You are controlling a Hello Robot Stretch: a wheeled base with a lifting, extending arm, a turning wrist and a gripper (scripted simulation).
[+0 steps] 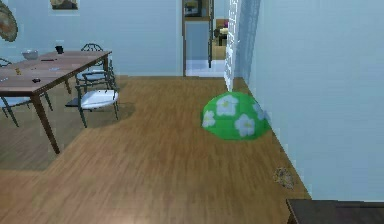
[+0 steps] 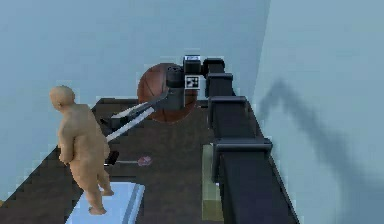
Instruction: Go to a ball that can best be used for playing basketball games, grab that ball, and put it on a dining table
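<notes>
Arm side view | statue (image 2: 84,150) near fingers (image 2: 130,122) | ball (image 2: 160,92) behind | finger state: cannot tell

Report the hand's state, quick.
Hand: open or closed cannot be told. A brown-orange ball shows right behind it at a dark tabletop, so a hold cannot be told either.

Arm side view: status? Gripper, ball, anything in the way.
Gripper at the ball; hold can't be told. Ball brown-orange, dark tabletop around it. Statue close beside the gripper. Dining table ahead, forward view's left.
</notes>
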